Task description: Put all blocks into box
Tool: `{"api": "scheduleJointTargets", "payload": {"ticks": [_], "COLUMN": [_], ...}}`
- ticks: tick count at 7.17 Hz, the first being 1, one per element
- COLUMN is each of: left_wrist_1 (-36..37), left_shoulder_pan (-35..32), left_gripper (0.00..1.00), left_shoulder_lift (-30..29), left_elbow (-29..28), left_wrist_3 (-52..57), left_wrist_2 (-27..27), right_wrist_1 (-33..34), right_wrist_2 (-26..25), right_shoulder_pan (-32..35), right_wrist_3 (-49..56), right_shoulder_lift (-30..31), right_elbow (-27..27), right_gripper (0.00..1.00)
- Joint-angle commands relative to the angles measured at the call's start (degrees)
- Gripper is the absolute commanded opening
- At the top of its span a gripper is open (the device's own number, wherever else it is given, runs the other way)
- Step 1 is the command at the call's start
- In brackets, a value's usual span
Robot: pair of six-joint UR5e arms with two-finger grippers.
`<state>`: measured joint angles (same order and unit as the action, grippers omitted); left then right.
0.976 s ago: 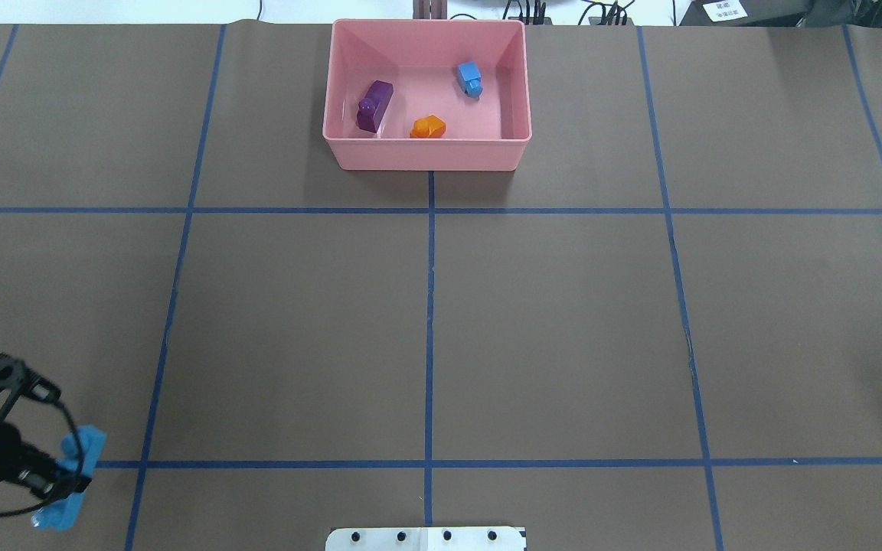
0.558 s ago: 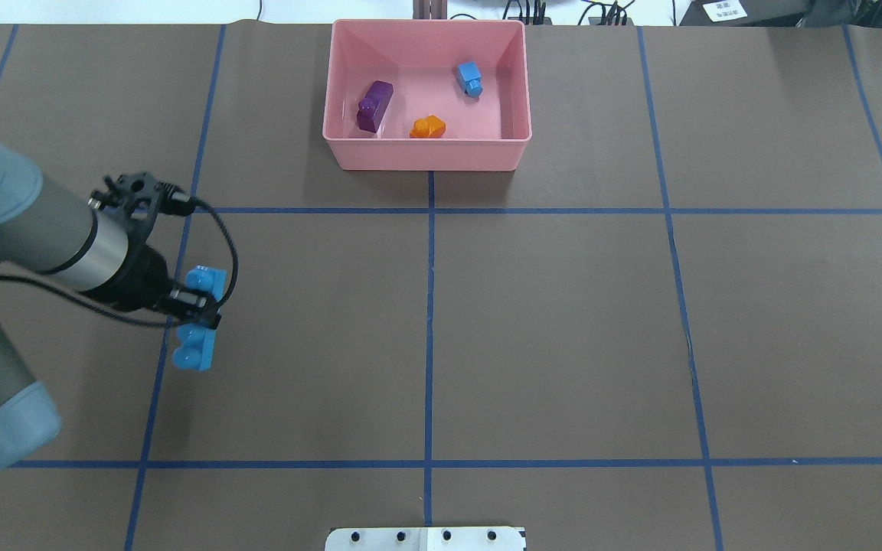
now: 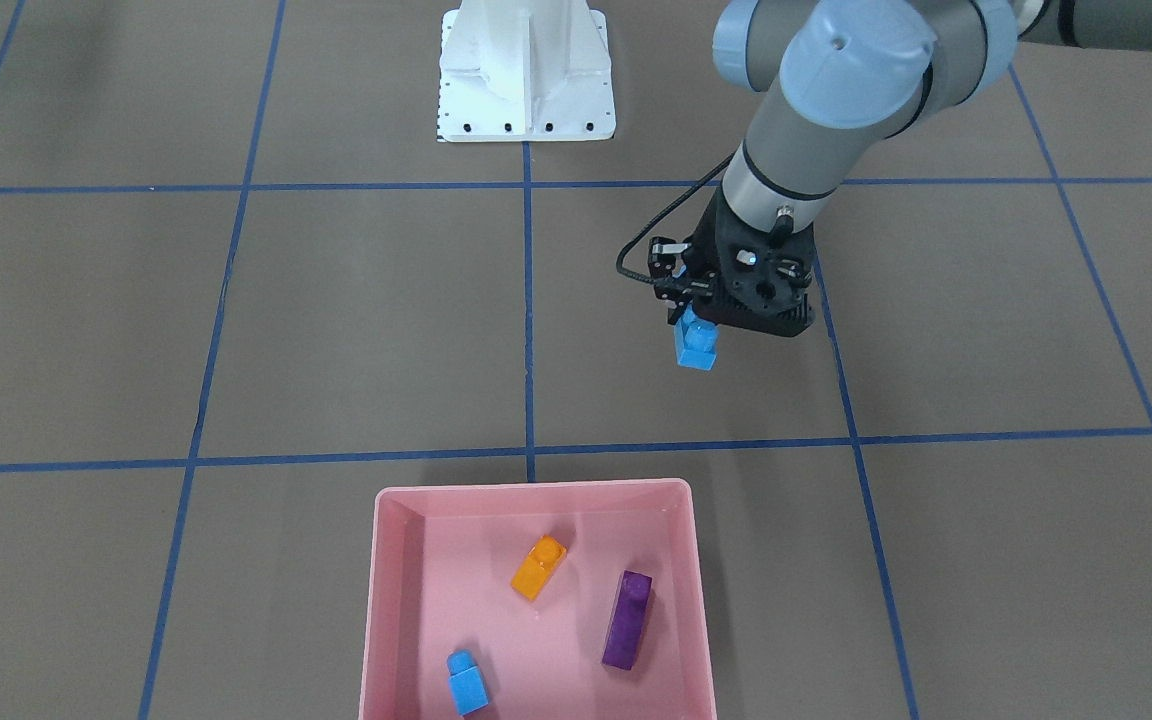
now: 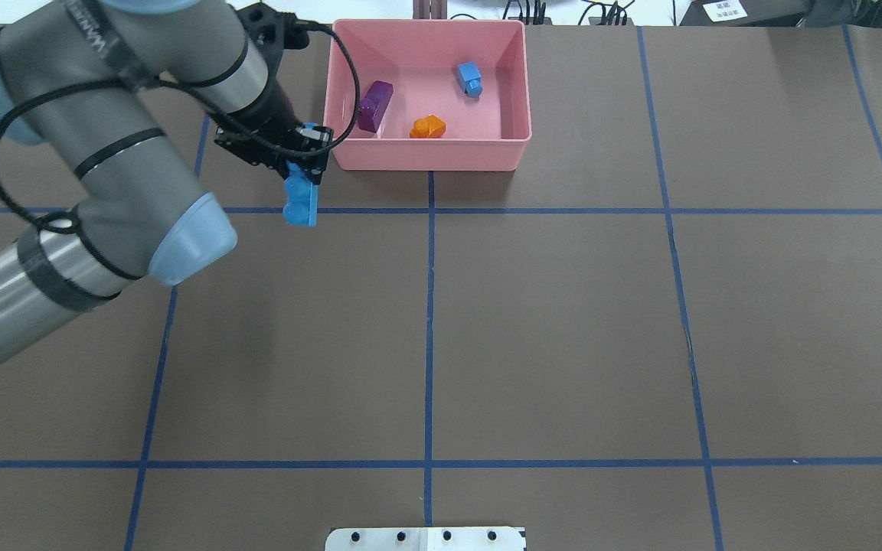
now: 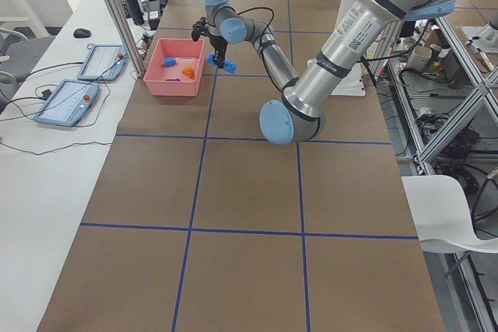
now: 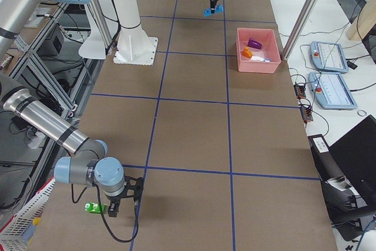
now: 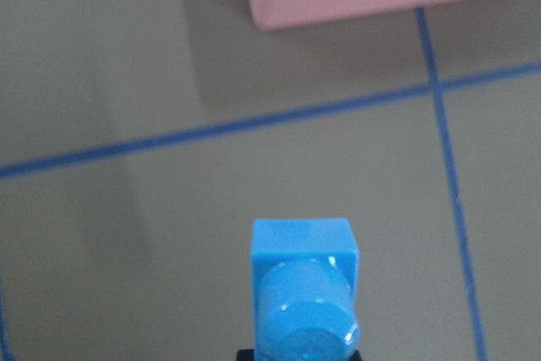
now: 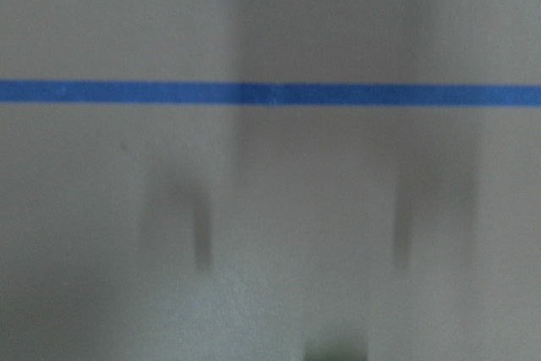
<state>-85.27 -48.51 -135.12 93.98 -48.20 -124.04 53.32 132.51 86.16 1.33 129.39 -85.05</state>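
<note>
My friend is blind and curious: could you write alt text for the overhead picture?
The robot's left gripper holds a long glossy blue studded plastic brick above the brown table, just outside the near left corner of a shallow pink plastic box. Inside it lie a purple brick, an orange brick and a small blue brick.

You see the left gripper [image 4: 304, 173] clamped on the long blue brick [image 4: 301, 200], just off the near-left corner of the pink box [image 4: 426, 158] — the brick is outside its wall. In the box lie three others, apart from one another — the purple brick [image 4: 374, 105] at left, the orange brick [image 4: 428, 127] by the near wall, and the small blue brick [image 4: 470, 78] toward the far right.
</note>
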Motion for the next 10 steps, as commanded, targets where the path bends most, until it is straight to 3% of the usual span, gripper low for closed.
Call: {"api": "scheduleJointTargets", "payload": {"ticks": [1,4,6,8,9,10], "left_wrist_1": [-0.3,-11.2,-13.4,-20.3,-23.9,-26.6], "left_shoulder_pan": [-1.9,-3.4,-4.1,-4.3,-4.3,-4.6], "left_gripper": [0.00,0.00,0.00,0.00,0.00,0.00], "left_shoulder_lift": [-8.6,-13.8,-16.6,-19.2,-21.0,-21.8], "left_elbow": [-9.0,-21.7,-27.0,-34.1,-38.4,-41.1], "left_wrist_3": [-2.0,-7.2,-7.5,-10.7,-11.1,-11.1], "left_wrist_2": [0.1,0.5,0.9,3.8,5.5,7.2], "right_wrist_1": [-2.5,-5.1,-9.8,-9.9,-9.9,-9.9], "right_wrist_2": [2.0,1.2,1.4,1.5,1.6,1.9], "right_shoulder_pan": [0.1,0.1,0.1,0.1,0.1,0.1], "right_wrist_3": [0.2,0.7,0.0,0.0,0.1,0.7], "right_shoulder_lift": [1.2,1.2,1.0,1.1,1.1,1.4], "right_elbow": [3.8,5.9,10.0,11.1,11.2,11.2], "right_gripper": [0.99,0.99,0.96,0.66,0.38,0.00]}}
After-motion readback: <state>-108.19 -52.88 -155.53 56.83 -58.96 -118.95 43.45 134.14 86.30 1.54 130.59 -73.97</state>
